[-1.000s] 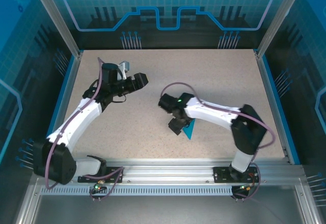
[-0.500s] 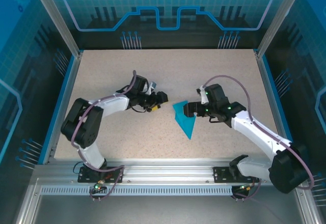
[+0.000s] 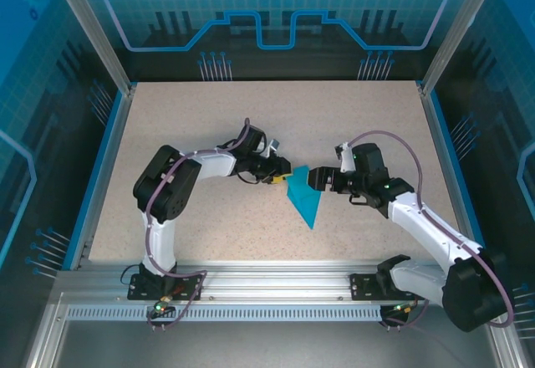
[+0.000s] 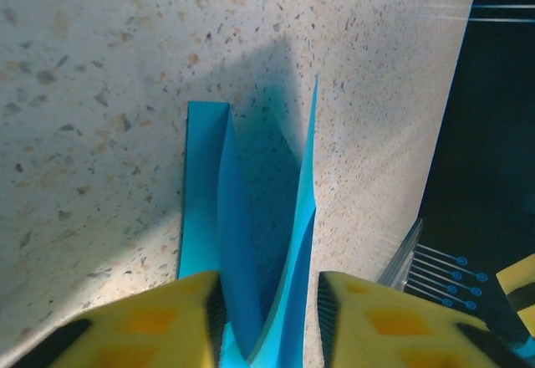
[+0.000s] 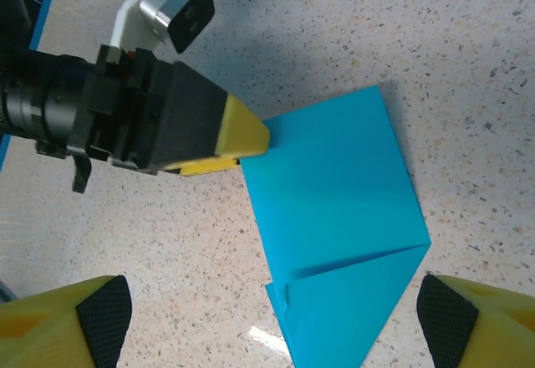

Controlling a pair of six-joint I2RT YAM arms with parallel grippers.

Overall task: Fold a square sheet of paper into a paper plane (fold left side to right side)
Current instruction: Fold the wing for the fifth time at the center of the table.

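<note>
Currently on record:

**Left gripper** (image 4: 269,305): jaws at a narrow gap, straddling lifted layers at the wide end of the square sheet of paper (image 4: 205,209). The left yellow pad (image 4: 167,322) looks to touch the paper, while a sliver of gap shows by the other pad. Whether it is firmly pinched cannot be told.

**Right gripper** (image 5: 274,309): jaws spread wide and holding nothing. It hovers well above the opposite side of the same wide end.

**Paper, location:** already folded to a pointed wedge. It lies mid-table (image 3: 209,134) between the two grippers, with its point toward the arm bases.

**Paper, handling (judged):** very light, thin and limp. It likely creases wherever it is squeezed and skates easily on the smooth speckled top. A raised flap springs and buckles rather than staying put.

**Where to hold (judged):** the free left edge near a corner, pinched lightly. The far side should be pressed flat so the sheet does not drag.
</note>
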